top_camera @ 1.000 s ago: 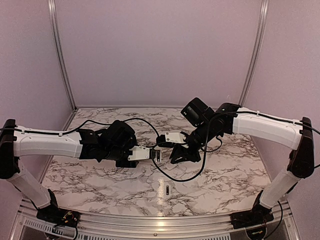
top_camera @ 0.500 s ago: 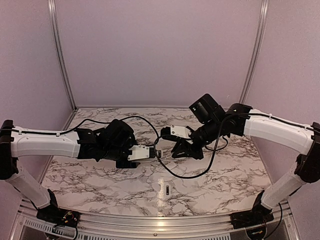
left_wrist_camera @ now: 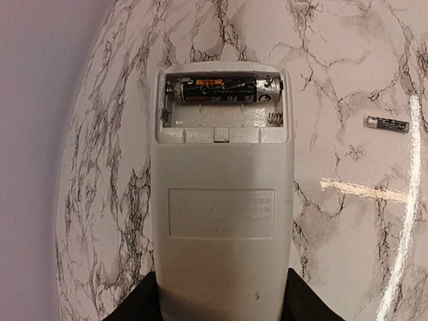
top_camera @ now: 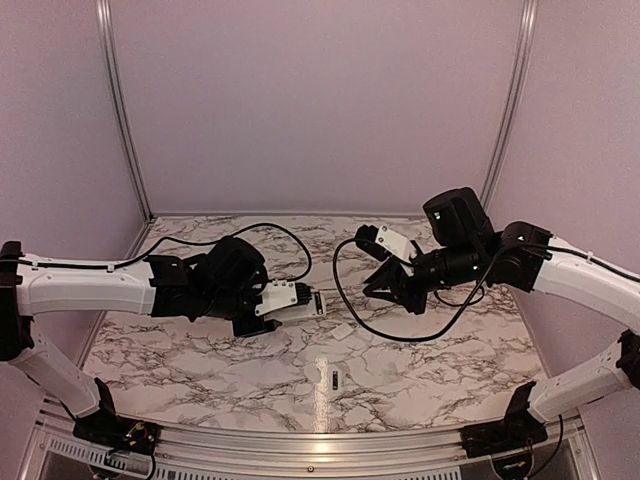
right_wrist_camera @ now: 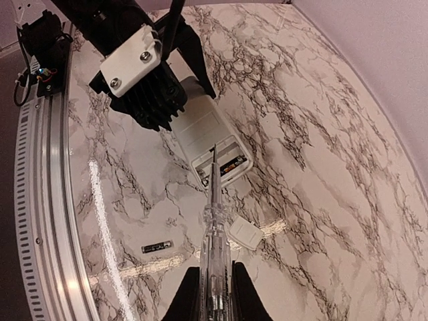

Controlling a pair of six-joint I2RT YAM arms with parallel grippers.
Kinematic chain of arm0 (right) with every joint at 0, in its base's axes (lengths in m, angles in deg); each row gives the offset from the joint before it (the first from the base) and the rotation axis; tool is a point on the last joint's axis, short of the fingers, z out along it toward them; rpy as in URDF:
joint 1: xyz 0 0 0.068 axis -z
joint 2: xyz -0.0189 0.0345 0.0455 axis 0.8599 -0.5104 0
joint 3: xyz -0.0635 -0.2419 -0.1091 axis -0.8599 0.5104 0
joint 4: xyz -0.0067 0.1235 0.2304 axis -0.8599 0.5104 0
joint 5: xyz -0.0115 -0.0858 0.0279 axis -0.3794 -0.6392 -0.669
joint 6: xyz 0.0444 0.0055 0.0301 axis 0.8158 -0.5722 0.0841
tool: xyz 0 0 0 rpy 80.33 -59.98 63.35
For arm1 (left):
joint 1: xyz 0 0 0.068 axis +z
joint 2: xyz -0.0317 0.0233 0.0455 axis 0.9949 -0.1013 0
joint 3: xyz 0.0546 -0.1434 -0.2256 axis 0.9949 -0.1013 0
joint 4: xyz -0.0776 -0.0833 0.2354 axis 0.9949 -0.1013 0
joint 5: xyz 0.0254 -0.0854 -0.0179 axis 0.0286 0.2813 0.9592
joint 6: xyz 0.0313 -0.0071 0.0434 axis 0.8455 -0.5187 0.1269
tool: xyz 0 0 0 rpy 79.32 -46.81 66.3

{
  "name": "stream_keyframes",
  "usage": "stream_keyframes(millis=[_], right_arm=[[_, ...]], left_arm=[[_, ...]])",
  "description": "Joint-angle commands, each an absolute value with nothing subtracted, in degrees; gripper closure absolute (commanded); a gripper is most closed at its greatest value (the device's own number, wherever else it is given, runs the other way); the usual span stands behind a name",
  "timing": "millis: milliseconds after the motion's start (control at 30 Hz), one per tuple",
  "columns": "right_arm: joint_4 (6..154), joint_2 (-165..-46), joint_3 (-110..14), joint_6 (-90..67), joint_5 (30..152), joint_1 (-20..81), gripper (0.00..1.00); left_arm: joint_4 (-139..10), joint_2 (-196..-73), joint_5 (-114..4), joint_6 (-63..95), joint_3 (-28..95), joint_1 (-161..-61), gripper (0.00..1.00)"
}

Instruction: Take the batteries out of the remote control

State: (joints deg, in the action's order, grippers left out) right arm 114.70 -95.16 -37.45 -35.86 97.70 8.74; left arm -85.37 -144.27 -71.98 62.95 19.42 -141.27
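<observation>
While the left fingers (left_wrist_camera: pixel 137 311) stay clamped on one end of the remote (left_wrist_camera: pixel 224 200), the right fingers (right_wrist_camera: pixel 187 304), closed round a clear rod (right_wrist_camera: pixel 215 234), have swung back to the right, well apart from the open bay (left_wrist_camera: pixel 221 114) they hovered by a moment ago. A loose battery (left_wrist_camera: pixel 387 123) lies on the counter (top_camera: pixel 200 360) near the white cover (right_wrist_camera: pixel 244 234). The second battery (left_wrist_camera: pixel 224 89) sits in the bay, so the job looks half done. The remote hangs above the counter, back upward, its long axis running from the left fingers toward the right arm, bay end leading.

Left arm (top_camera: pixel 85 285) and right arm (top_camera: pixel 590 280): white tubular links, black joints, looping black cables (top_camera: pixel 265 226). Left claw (right_wrist_camera: pixel 184 107) black, with white two-screw plate (right_wrist_camera: pixel 130 63).
</observation>
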Motion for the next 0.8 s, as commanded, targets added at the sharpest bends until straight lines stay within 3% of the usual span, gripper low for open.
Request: stream_keyframes(millis=[0, 400, 767], right_arm=[[112.43, -94.18, -37.43, -23.6, 94.75, 8.51, 1.0], [123.24, -97.07, -42.82, -3.12, 92.87, 8.57, 1.0], [129.83, -101.27, -47.91, 2.19, 94.09, 8.54, 1.0]], left_arm=[[-86.46, -143.41, -73.81, 58.97, 22.13, -141.49, 0.79], [-87.37, -148.05, -82.0, 51.69, 25.38, -142.41, 0.8], [-87.74, -150.2, -85.89, 50.1, 25.68, -144.42, 0.8]])
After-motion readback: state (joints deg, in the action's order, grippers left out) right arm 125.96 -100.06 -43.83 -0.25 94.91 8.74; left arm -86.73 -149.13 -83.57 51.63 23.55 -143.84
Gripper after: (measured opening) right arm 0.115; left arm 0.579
